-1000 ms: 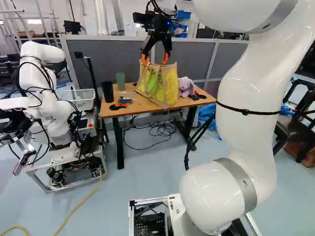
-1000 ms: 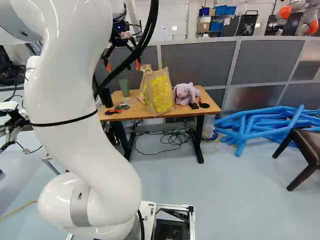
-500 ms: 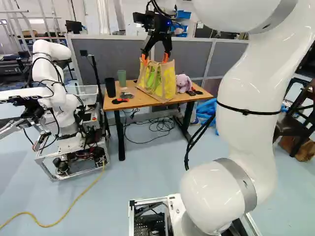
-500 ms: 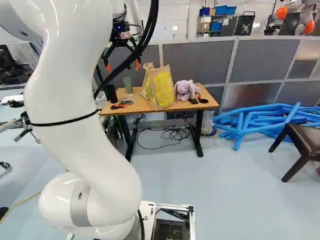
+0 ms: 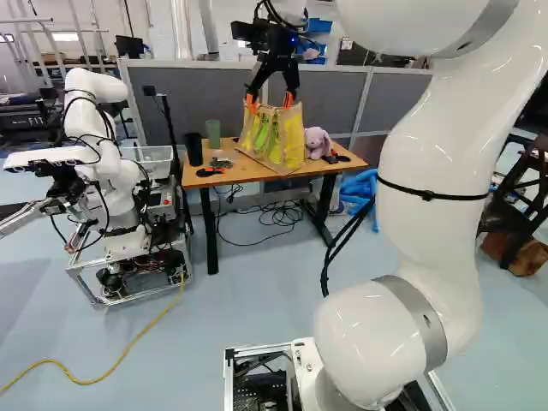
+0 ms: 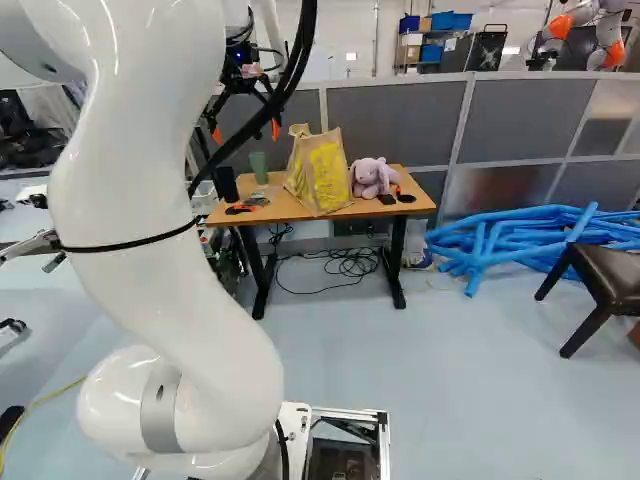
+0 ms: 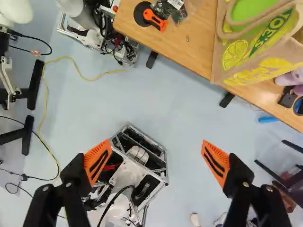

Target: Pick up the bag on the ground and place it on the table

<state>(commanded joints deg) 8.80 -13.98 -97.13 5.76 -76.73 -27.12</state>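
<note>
The gripper (image 7: 156, 162) is holding its orange pads (image 7: 98, 161) wide apart, with only air between them, so it is gripping nothing. The arm (image 6: 160, 250) is keeping its pose over the joint at the foot of both base views, but the base (image 5: 257, 349) has been moving: the whole scene is shifting, and the table (image 7: 189, 52) is looking slightly smaller, as if the robot is backing off.

The bag (image 5: 294, 147) is standing upright on the table near its front edge, in the upper middle of both base views, and is showing no shift against the tabletop. The placing is therefore looking finished, and what remains is probably withdrawing without snagging a handle (image 7: 235, 22).

The bag is showing coarse, tan, jute-like cloth with yellow citrus slices, its soft handles looping over a bright green inside. It is resting on smooth orange-brown wood beside a floppy lilac plush bunny (image 6: 371, 178); a tapering green tumbler (image 6: 260, 168) and a matte black cup (image 5: 194, 150) are standing farther left. At the right of the right base view, slim blue foam tubes (image 6: 500, 245) are lying heaped near a glossy dark-brown chair (image 6: 610, 278).
</note>
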